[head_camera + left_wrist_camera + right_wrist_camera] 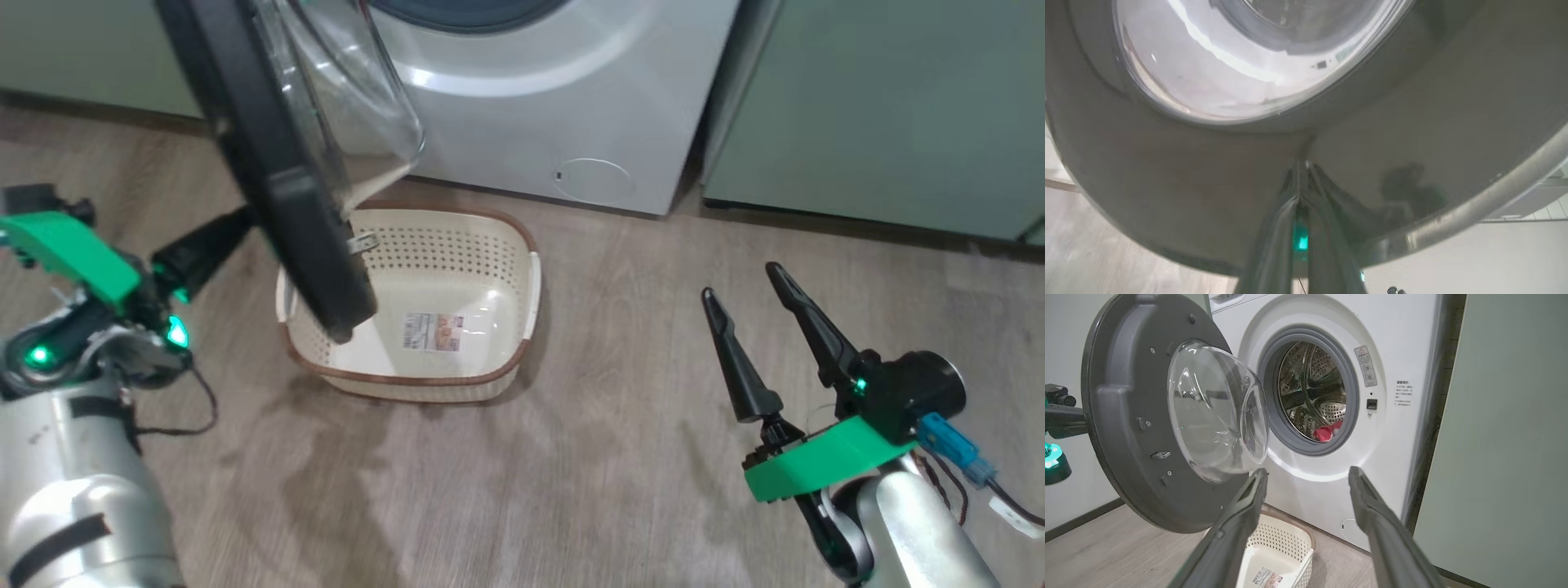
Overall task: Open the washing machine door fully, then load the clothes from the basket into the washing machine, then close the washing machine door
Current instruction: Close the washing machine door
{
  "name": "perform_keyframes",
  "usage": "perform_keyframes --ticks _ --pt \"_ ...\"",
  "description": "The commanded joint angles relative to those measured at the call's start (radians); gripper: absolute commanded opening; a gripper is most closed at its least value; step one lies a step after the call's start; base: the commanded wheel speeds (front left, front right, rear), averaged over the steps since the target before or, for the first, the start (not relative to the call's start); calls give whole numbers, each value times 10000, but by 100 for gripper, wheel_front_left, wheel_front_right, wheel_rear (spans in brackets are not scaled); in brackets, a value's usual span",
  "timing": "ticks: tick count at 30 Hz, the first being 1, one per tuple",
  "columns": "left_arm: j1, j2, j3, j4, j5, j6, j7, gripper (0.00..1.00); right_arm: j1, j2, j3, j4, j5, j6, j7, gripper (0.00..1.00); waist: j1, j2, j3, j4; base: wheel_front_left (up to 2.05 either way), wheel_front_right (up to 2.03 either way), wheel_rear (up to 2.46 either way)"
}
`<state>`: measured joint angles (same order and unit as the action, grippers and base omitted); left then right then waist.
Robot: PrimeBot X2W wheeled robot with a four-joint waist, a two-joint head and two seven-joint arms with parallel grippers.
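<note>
Touching the washing machine door [277, 188], left pincer [1300, 165] closed, empty; right pincer [739, 281] gapes empty, its view showing clothes [1327, 432] inside.

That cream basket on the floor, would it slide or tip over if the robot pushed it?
It would probably slide easily: the basket looks empty and is thin perforated plastic on a smooth floor. Tipping seems unlikely, since it sits wide and low. Its holed walls would likely flex slightly.
</note>
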<state>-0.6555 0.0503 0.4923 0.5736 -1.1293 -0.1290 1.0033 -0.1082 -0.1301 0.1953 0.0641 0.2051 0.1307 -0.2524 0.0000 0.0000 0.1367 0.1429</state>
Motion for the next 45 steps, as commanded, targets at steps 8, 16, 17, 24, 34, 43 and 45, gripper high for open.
perform_keyframes --ticks 8,16,17,24,34,43,45 --pt "198 29 -328 -475 -755 -17 -282 0 -323 98 110 -422 20 0 -93 100 0 0 300 -875 0 0 0" --pt "73 2 -1526 45 -2480 -17 -1856 0 -452 153 35 -508 28 0 -93 100 0 0 729 -1878 0 0 0" --pt "27 2 -1683 100 -2714 -17 -2054 0 -463 164 12 -518 30 0 -93 100 0 0 785 -1998 0 0 0" --pt "-368 1 -2408 42 -3544 -17 -3839 0 -591 245 38 -637 -4 0 -93 100 0 0 1253 -2868 0 0 0" --pt "-1363 16 -2033 303 -3593 -17 -6171 0 -673 455 -87 -740 53 0 -93 100 0 0 1833 -4172 0 0 0" --pt "-2518 135 -1771 552 -3539 -17 -7603 0 -761 675 -104 -744 177 0 -93 100 0 0 2283 -5320 0 0 0" --pt "-2795 141 -1739 638 -3511 -17 -7966 0 -754 711 -115 -732 213 0 -93 100 0 0 2377 -5558 0 0 0"
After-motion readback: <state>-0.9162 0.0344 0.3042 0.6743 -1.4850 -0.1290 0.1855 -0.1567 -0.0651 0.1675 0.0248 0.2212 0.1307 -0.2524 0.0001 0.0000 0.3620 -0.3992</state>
